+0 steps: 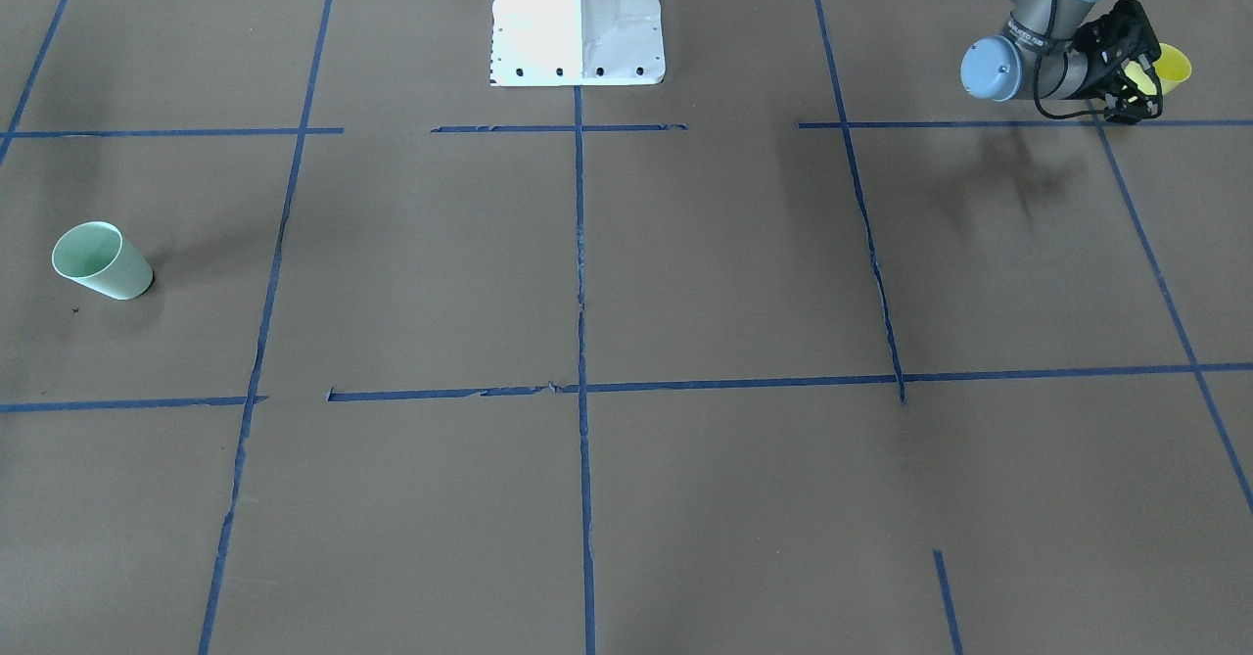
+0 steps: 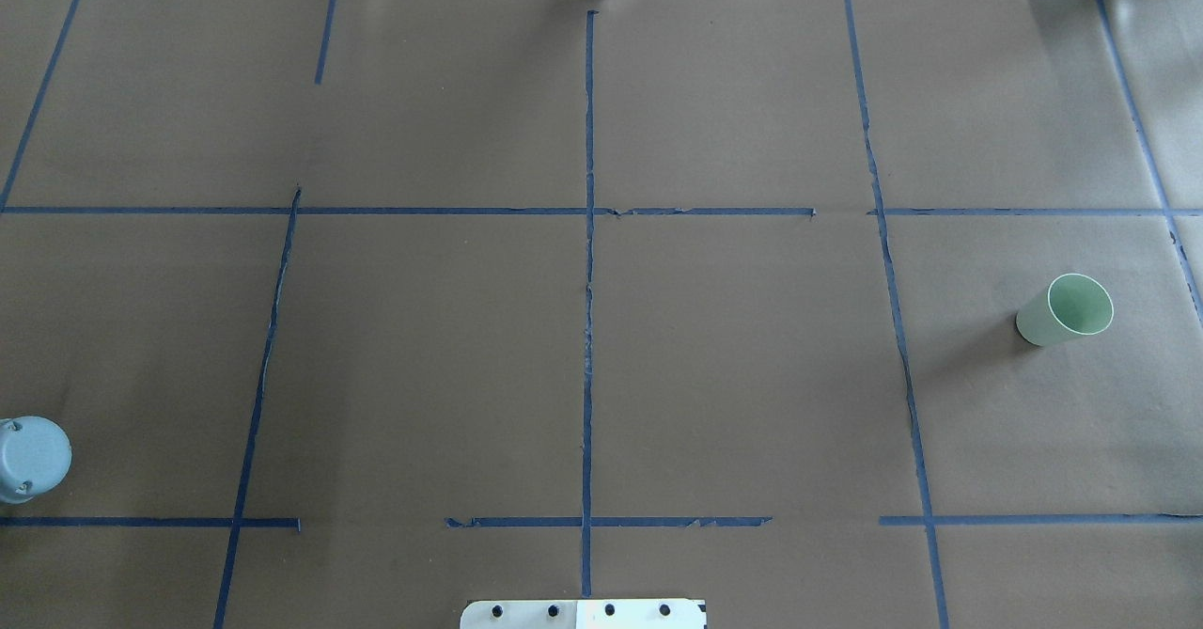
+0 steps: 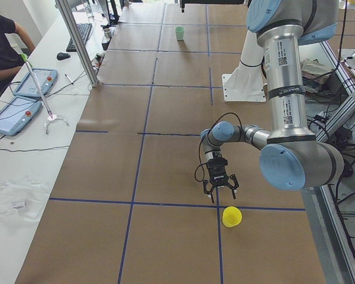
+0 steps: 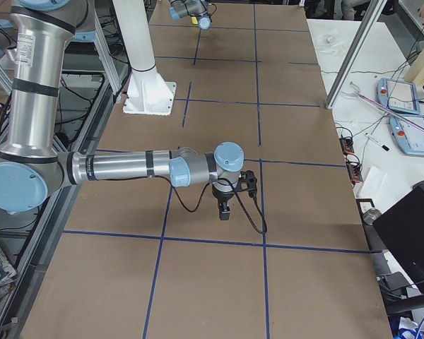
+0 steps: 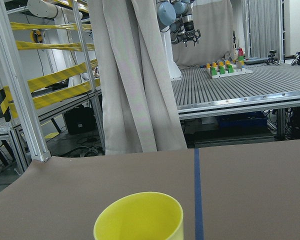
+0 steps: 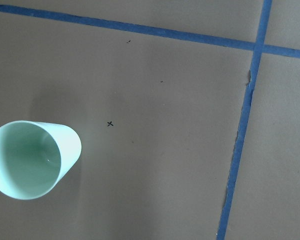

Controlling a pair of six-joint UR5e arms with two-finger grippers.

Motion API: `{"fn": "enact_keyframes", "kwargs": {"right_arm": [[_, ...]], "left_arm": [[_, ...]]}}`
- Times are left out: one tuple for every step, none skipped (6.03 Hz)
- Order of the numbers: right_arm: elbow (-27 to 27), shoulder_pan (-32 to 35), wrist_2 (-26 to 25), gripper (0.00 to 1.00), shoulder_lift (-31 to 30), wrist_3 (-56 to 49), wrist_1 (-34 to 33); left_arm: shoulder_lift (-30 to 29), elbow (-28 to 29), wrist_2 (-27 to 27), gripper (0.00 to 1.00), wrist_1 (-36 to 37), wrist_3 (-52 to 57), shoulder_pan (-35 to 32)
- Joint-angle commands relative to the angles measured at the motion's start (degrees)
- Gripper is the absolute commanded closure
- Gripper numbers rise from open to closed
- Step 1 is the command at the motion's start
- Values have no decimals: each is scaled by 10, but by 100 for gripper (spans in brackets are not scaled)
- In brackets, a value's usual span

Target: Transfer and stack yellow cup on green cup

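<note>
The yellow cup (image 3: 231, 216) stands upright on the brown table at my left end, also seen as the yellow cup (image 1: 1170, 66) and, from the left wrist, as a yellow rim (image 5: 140, 217) at the bottom. My left gripper (image 3: 220, 194) hangs open just beside it, fingers spread and empty; in the front view the left gripper (image 1: 1138, 82) overlaps the cup. The green cup (image 2: 1065, 310) stands upright at the opposite end, also visible as the green cup (image 1: 101, 260) and directly below the right wrist (image 6: 30, 159). My right gripper (image 4: 225, 210) points down; it is open.
The white robot base (image 1: 578, 19) sits at the table's middle edge. Blue tape lines (image 2: 588, 262) divide the brown surface. Beside the table, a white bench holds tablets (image 3: 32, 83) and a metal post (image 3: 77, 41), with a seated person (image 3: 0, 44).
</note>
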Motion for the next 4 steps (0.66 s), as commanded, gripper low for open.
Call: {"fn": "enact_keyframes", "kwargs": {"right_arm": [[0,0,0,0,0,0,0],[0,0,0,0,0,0,0],[0,0,0,0,0,0,0],[1,0,1,0,0,0,0]], "left_arm": [[-3,31,-12,0,-44,9,1],[-3,35,-12,0,-47,9,1],[-3,56,-29,0,-60,9,1],[-3,71,-48,0,-78,9,1]]}}
